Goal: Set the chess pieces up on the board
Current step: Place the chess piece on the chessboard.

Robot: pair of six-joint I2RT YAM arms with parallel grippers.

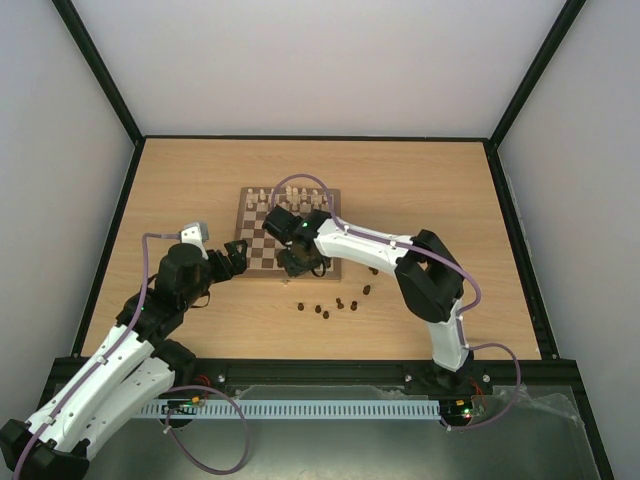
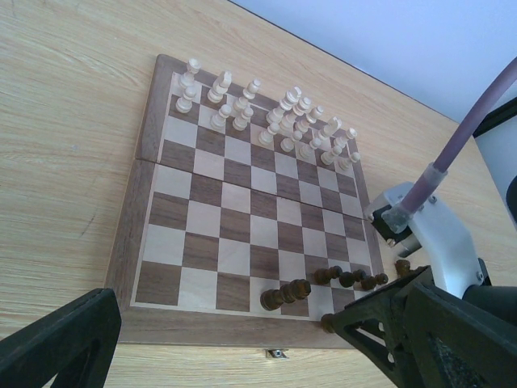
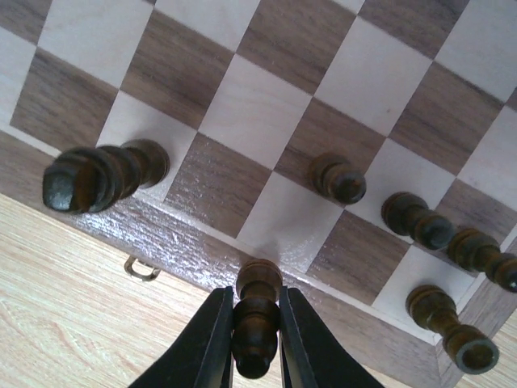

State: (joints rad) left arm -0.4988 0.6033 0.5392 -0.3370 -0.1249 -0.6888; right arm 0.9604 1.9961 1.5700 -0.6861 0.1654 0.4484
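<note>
Right claw (image 3: 254,295) is closed on one dark brown turned-wood chessman (image 3: 256,333), pinched between its two black fingers (image 3: 206,349) at bottom centre of the right wrist view. The held piece hangs over the brown border strip of the square wooden checkered chessboard (image 3: 258,105), right at the edge of a cream square. Cannot tell if it touches the board.

In the same view five other dark chessmen stand on the board's last two rows. One big one (image 3: 105,174) is at the left, one (image 3: 338,178) is right of centre, and three are bunched at lower right (image 3: 416,220). That makes six dark pieces in that view counting the held one. One small metal latch (image 3: 141,268) sits on the board's outer edge, left of the claw.

In the top view about seven loose dark chessmen (image 1: 325,314) are scattered on the light wood tabletop (image 1: 450,200), just below the board's lower right corner and off the board. They are tiny, so the count is approximate.

Left claw (image 1: 238,257) is at the board's lower left side with its jaws spread wide and nothing between them. In the left wrist view one finger is in the lower left corner and the other at lower right.

The cream-white chessmen (image 2: 275,121) stand in two crowded rows along the top edge of the board in the left wrist view. There are roughly sixteen, too bunched to count exactly.
</note>
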